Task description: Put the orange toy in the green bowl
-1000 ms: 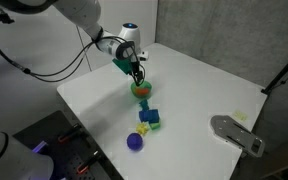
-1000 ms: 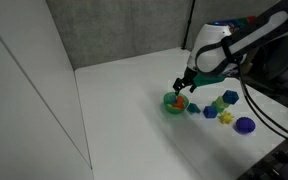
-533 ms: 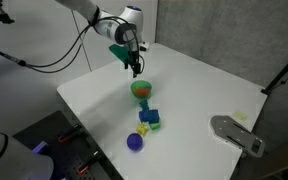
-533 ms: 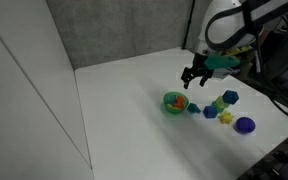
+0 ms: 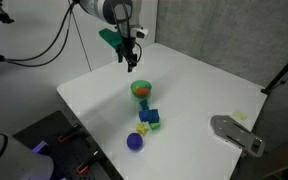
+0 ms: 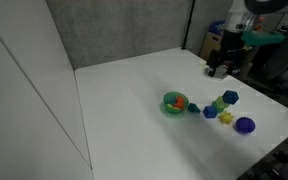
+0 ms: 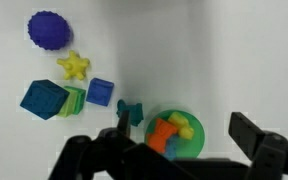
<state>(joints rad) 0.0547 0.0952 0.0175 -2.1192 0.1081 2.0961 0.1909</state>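
orange toy (image 7: 162, 137) resting inside the green bowl (image 7: 197, 143), which stands on the white surface (image 5: 199, 90) next to the blocks (image 5: 150, 117). the placement therefore reads as complete. the jaws are spread wide and hold nothing, probably because the toy has been let go, and they hang high to clear the rim. compared with half a second ago, the jaws have climbed further from the bowl. toy, bowl, blocks and purple ball (image 5: 135, 141) are unmoved.
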